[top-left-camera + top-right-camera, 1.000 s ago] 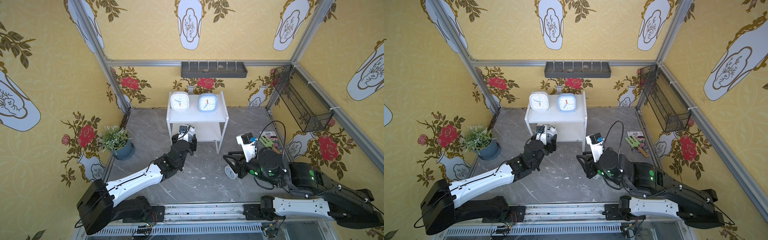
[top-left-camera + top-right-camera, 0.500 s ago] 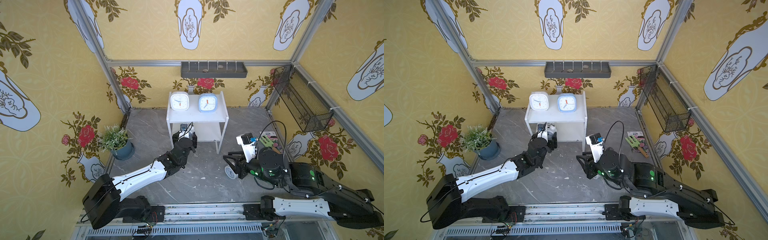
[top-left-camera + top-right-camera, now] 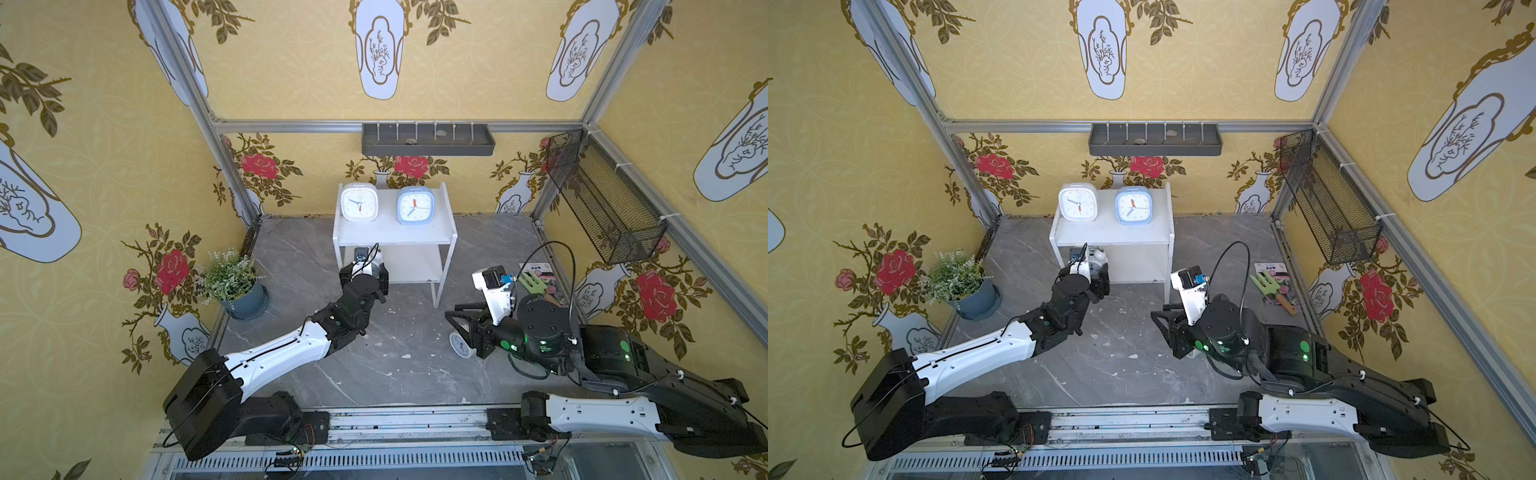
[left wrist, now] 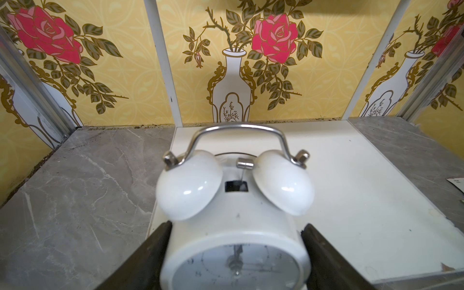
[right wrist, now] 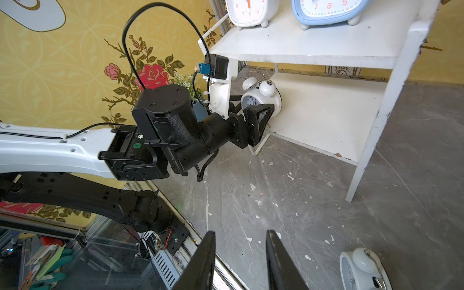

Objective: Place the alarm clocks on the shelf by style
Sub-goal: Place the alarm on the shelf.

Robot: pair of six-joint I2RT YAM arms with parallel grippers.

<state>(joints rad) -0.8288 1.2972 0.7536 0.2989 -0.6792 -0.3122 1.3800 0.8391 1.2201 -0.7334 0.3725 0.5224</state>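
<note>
the left gripper (image 4: 236,225) grasps a twin-bell clock (image 5: 261,96) by its sides. the clock is upright, with its face toward the arm, at the front of the lower board (image 4: 339,200) of the shelf (image 3: 395,239). the free board lies mostly to the right of the fingers. i cannot tell if the feet touch the board. the right gripper (image 5: 241,233) is partly parted and empty, and the second twin-bell clock (image 5: 361,268) lies on the floor near it. the white square clock (image 3: 359,202) and the light blue square clock (image 3: 414,205) stand on the top board.
</note>
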